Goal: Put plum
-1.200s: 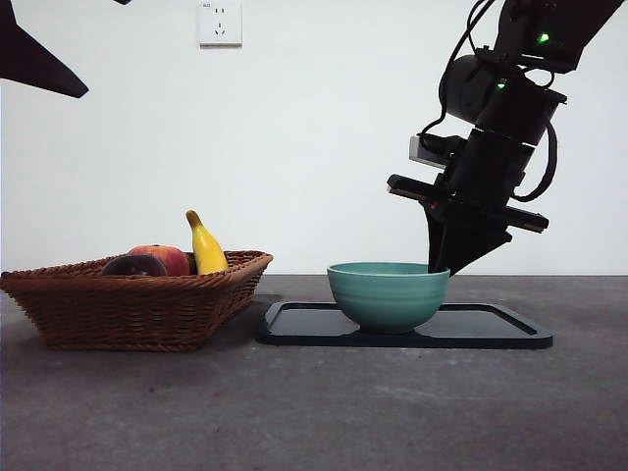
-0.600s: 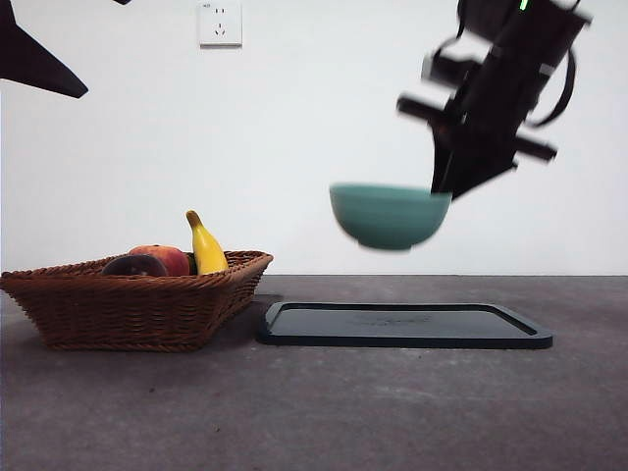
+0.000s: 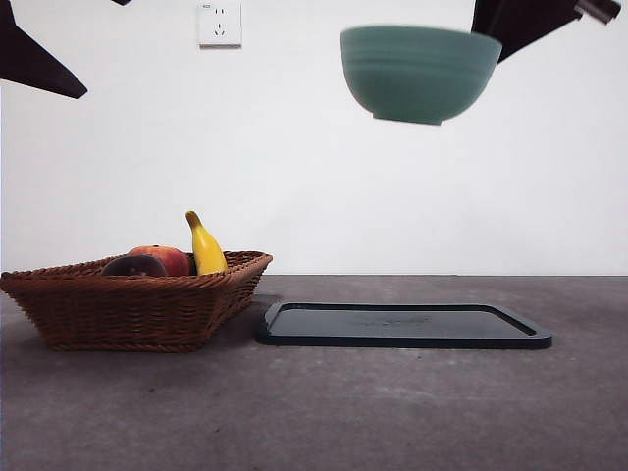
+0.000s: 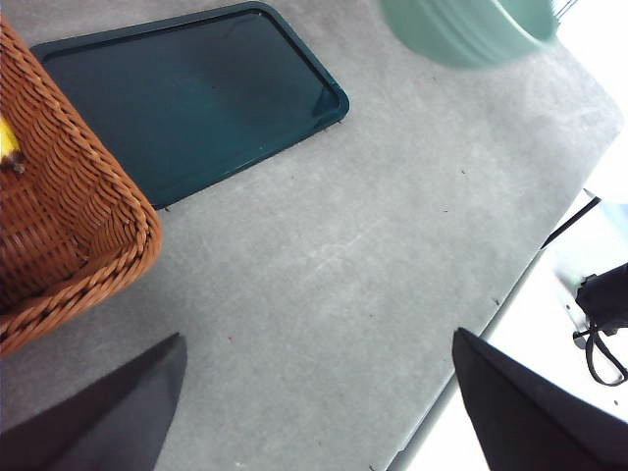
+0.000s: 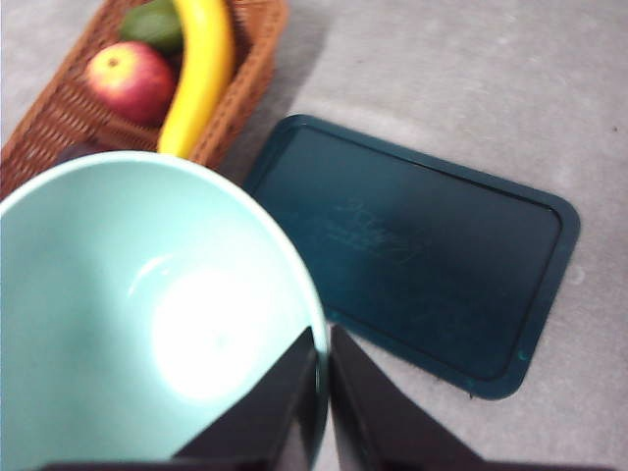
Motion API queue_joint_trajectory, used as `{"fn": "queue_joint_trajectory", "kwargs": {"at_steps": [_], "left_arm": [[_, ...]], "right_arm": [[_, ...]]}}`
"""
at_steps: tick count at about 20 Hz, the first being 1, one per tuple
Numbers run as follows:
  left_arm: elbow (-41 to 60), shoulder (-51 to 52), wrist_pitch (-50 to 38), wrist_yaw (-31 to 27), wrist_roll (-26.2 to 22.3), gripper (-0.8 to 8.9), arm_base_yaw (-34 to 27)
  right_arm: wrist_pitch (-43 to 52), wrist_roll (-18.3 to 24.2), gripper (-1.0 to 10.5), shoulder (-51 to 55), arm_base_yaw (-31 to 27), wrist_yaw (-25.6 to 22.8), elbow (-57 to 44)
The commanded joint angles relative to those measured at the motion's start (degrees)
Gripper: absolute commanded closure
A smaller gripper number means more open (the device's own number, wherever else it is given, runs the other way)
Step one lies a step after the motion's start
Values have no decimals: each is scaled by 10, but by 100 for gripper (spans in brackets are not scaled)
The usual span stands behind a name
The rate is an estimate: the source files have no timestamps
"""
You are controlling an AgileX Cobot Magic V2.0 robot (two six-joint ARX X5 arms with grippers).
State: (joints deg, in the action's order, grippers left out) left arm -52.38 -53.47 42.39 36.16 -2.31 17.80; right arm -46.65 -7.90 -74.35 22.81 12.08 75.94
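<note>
Bowl (image 3: 420, 74) aloft in right gripper (image 5: 323, 392); tray (image 3: 403, 327) lettering illegible.

Matte black end effector (image 5: 322, 392), tapered wedge jaws

A teal bowl (image 3: 420, 73) hangs high above a dark tray (image 3: 403, 325), beside a wicker basket (image 3: 132, 301) holding a banana (image 3: 205, 246).

Grey table (image 3: 324, 412) in front of me, matte, lightly speckled. Two things rest directly on it: a woven brown basket (image 3: 137, 306) toward one side, and a dark rectangular tray (image 3: 404, 326) just beside it, lying flat, with a narrow gap between them.
</note>
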Motion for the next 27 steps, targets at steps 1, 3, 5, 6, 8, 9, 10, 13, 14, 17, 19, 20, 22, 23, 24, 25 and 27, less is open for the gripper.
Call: {"fn": "queue_joint_trajectory", "kwargs": {"at_steps": [1,3,5,6,8,9,10,13,14,17,19,20,22,23,24,25,27], "left_arm": [[-6,-3,-1,3,-11,380,2],[-6,-3,-1,3,-11,380,2],[-6,-3,-1,3,-11,380,2],[-6,-3,-1,3,-11,380,2],[-6,-3,1,3,-11,380,2],[-6,-3,0,3,-11,380,2],[-6,-3,0,3,-11,380,2],[-6,-3,0,3,-11,380,2],[-6,-3,0,3,-11,380,2],[-6,-3,1,3,-11,380,2],[-6,-3,1,3,-11,380,2],[-6,-3,1,3,-11,380,2],[-6,-3,1,3,-11,380,2],[-6,-3,1,3,-11,380,2],[-6,-3,1,3,-11,380,2],[-6,-3,1,3,-11,380,2],[-6,-3,2,3,-11,380,2]], "right_arm": [[8,7,935,19,23,-8,-34],[24,5,935,36,41,-13,-80],[49,-3,935,42,60,-17,-130],[65,-6,935,41,70,-17,-155],[108,-17,935,40,85,-17,-201],[133,-25,935,40,92,-17,-226],[149,-29,935,39,96,-17,-244],[184,-42,935,32,106,-18,-291],[189,-42,935,27,110,-18,-303],[223,-50,935,10,118,-20,-330],[236,-52,935,-2,122,-30,-337],[237,-52,935,-9,123,-37,-337],[243,-52,935,-19,126,-37,-337],[244,-52,935,-24,126,-38,-337],[245,-52,935,-29,127,-37,-337],[243,-52,935,-33,127,-37,-338],[242,-52,935,-40,127,-38,-338]]}}
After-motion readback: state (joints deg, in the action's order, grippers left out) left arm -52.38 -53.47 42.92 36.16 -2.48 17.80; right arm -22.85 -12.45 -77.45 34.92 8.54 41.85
